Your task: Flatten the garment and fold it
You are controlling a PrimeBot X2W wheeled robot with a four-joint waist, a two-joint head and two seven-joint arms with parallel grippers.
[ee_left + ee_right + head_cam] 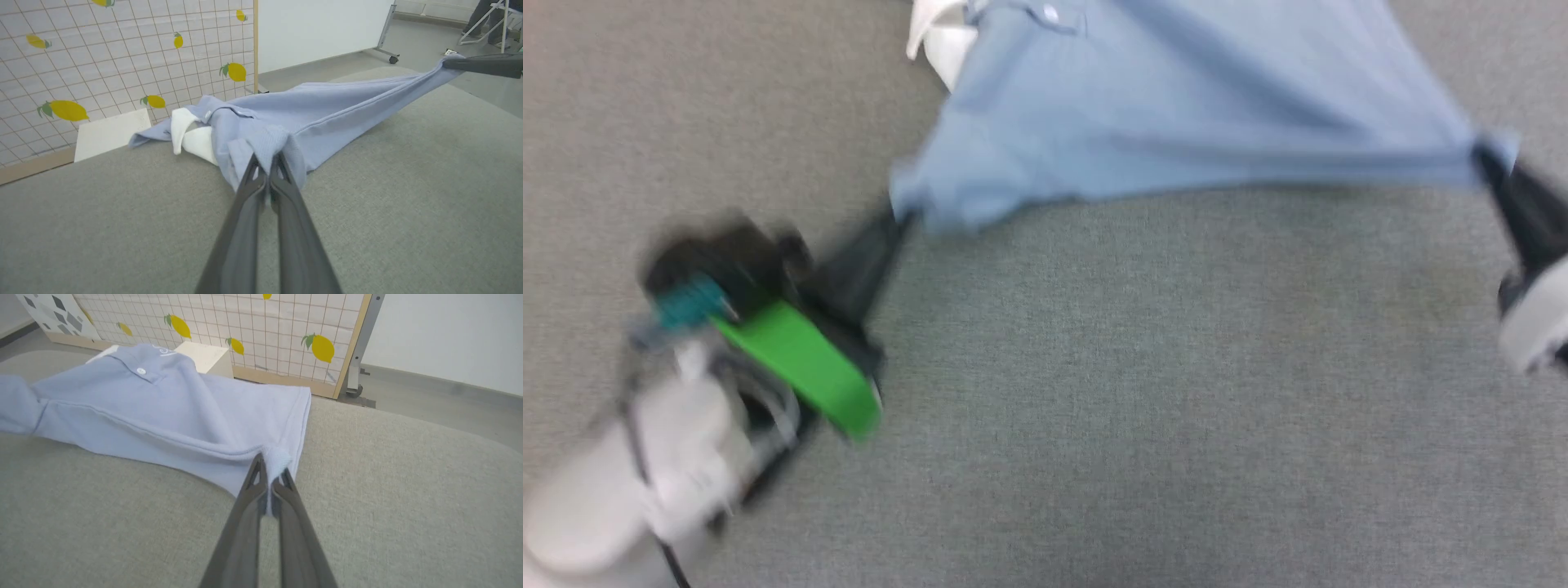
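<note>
Both claws are clenched on the garment (1176, 106): the left claw (900, 219) grips a bunched edge near the collar, and the right claw (1485, 157) grips the near right corner. The garment lies on the grey desk (1135, 367), pulled taut between them but creased. Flattening seems underway; folding is not yet begun.

Garment (163, 412): soft matt knit cloth, ribbed hems. Table (408, 498): grey matt woven covering, felt-like. Left tool (267, 158): dark, matt, probably plastic.
</note>
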